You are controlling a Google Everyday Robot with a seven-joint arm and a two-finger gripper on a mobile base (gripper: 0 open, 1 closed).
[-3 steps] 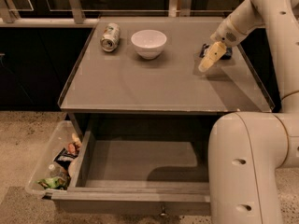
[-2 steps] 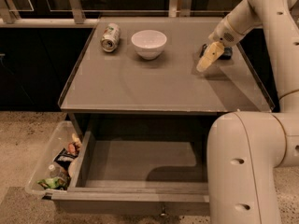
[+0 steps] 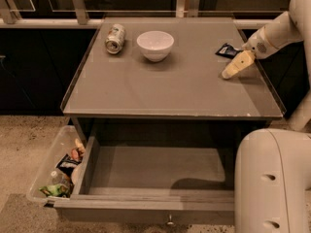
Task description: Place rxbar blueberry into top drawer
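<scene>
The rxbar blueberry [image 3: 226, 50], a small dark blue wrapper, lies flat on the grey table top [image 3: 165, 86] near its far right edge. My gripper [image 3: 236, 65] hangs just in front of and to the right of the bar, low over the table and pointing down-left, and holds nothing that I can see. The top drawer [image 3: 155, 171] is pulled out below the table's front edge. Its grey bottom is bare and its small knob [image 3: 170, 222] shows on the front panel.
A white bowl [image 3: 155, 44] and a silver-green soda can [image 3: 115, 38] on its side sit at the back of the table. A clear plastic bin of snacks [image 3: 54, 174] stands left of the drawer. My arm's white body [image 3: 272, 178] covers the lower right.
My gripper has shifted to the right and slightly toward the front, uncovering more of the blue bar. The bar has shifted a little to the right; the bowl, can and drawer have not moved.
</scene>
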